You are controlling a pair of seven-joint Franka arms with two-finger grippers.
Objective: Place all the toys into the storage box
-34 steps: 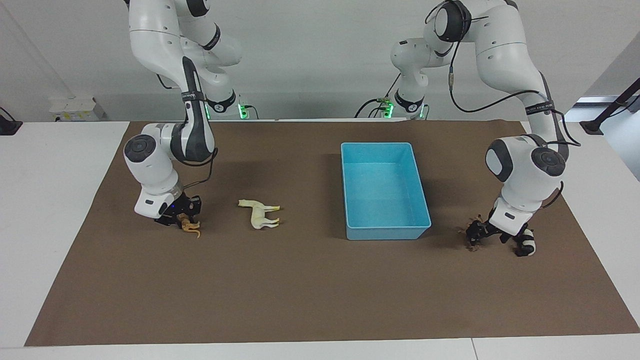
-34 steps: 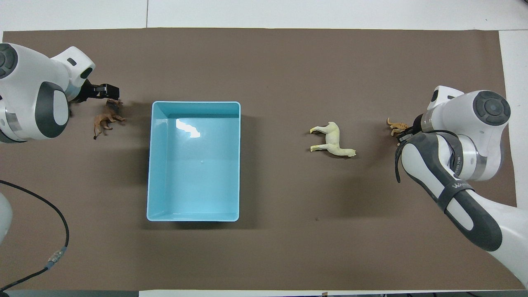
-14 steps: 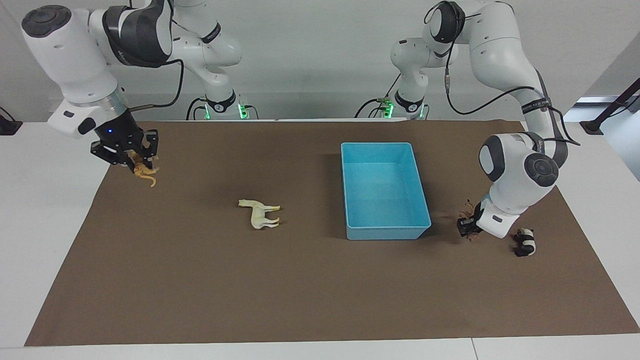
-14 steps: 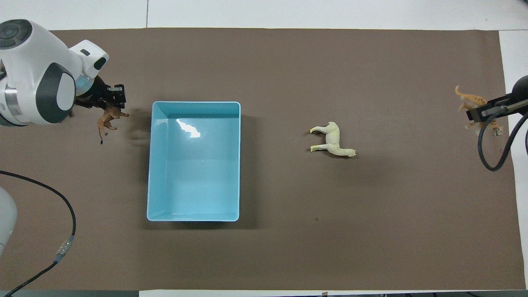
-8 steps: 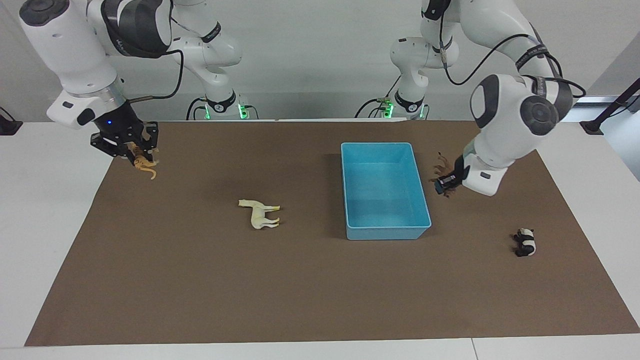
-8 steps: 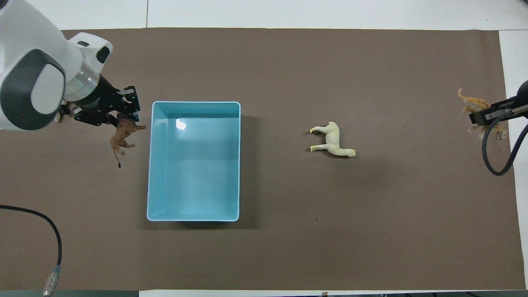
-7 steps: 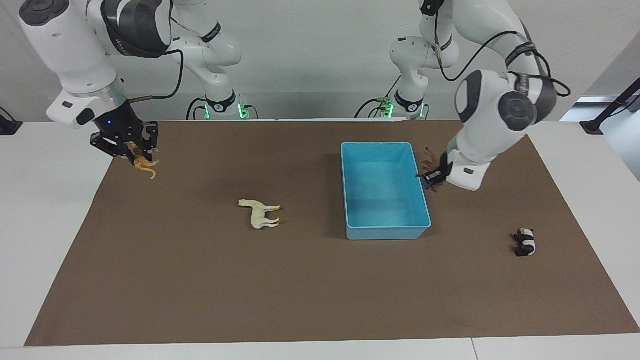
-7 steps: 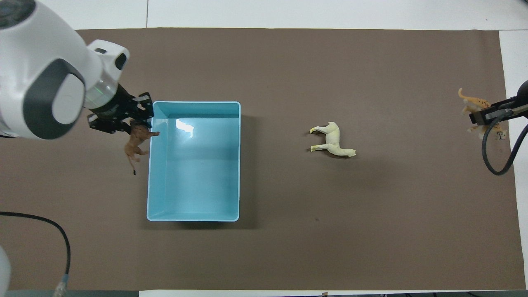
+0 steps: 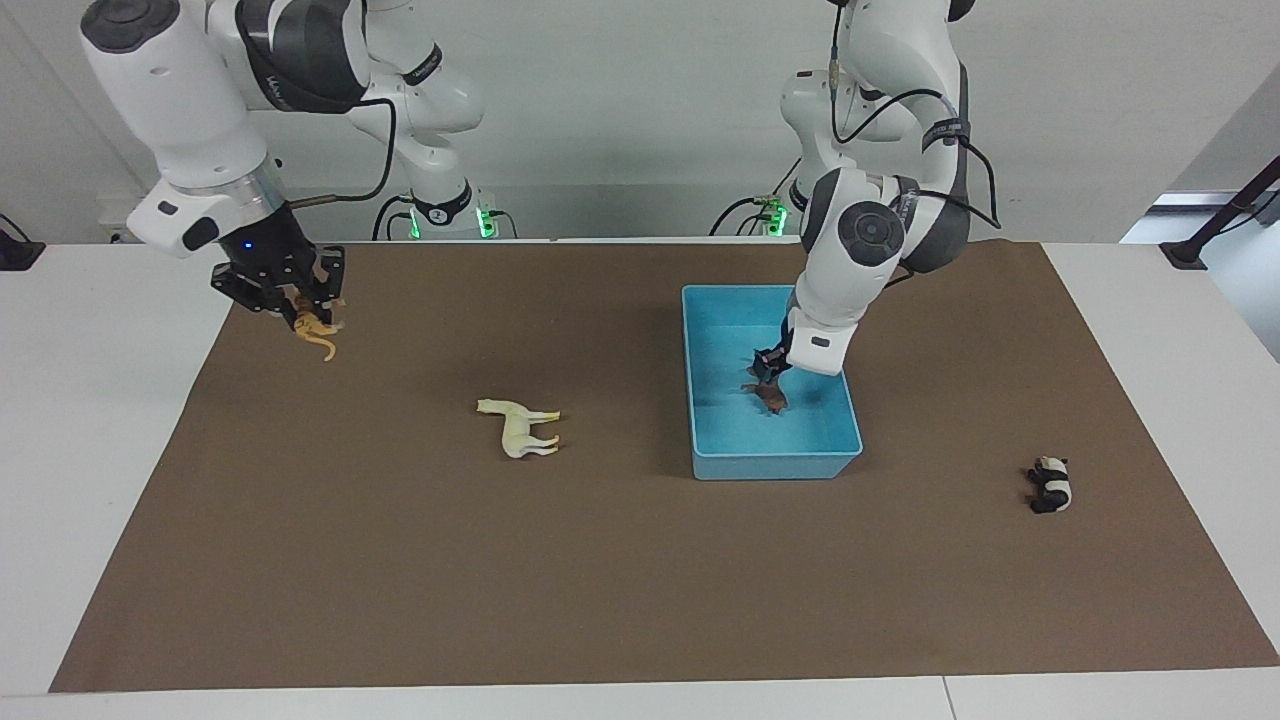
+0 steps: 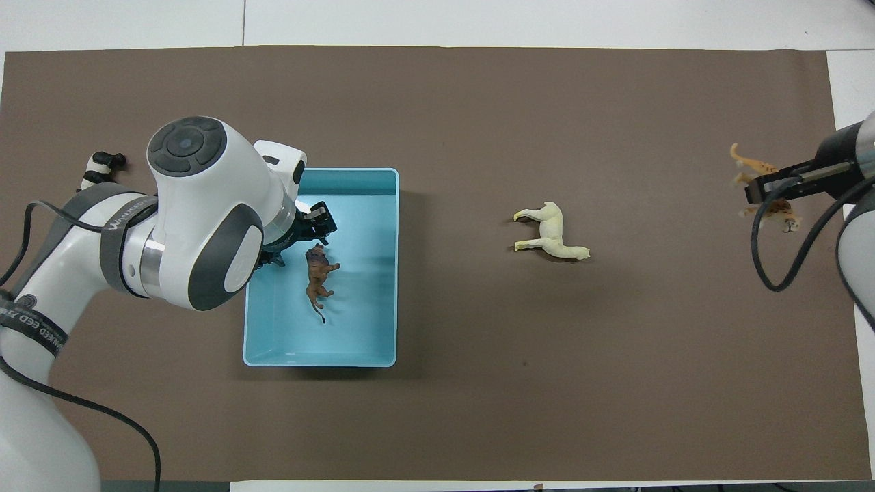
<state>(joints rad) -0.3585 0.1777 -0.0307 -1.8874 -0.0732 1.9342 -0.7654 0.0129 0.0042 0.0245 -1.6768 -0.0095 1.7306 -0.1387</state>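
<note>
The light-blue storage box (image 9: 772, 467) stands on the brown mat; it also shows in the overhead view (image 10: 321, 361). My left gripper (image 9: 768, 368) (image 10: 311, 239) is low inside the box and open. The brown animal (image 9: 766, 397) (image 10: 317, 275) lies on the box floor just under it. My right gripper (image 9: 298, 303) (image 10: 772, 184) is shut on the orange tiger (image 9: 317, 328) (image 10: 767, 193), raised over the mat's edge at the right arm's end. The cream horse (image 9: 520, 428) (image 10: 550, 232) lies on the mat between the box and the tiger. The panda (image 9: 1049, 485) (image 10: 100, 164) lies toward the left arm's end.
The brown mat (image 9: 600, 580) covers most of the white table. The left arm's elbow and forearm hang over the mat beside the box in the overhead view (image 10: 184, 219).
My left gripper carried the brown animal from beside the box to inside it, and the animal now lies apart from the fingers. My right gripper rose well above the mat with the tiger.
</note>
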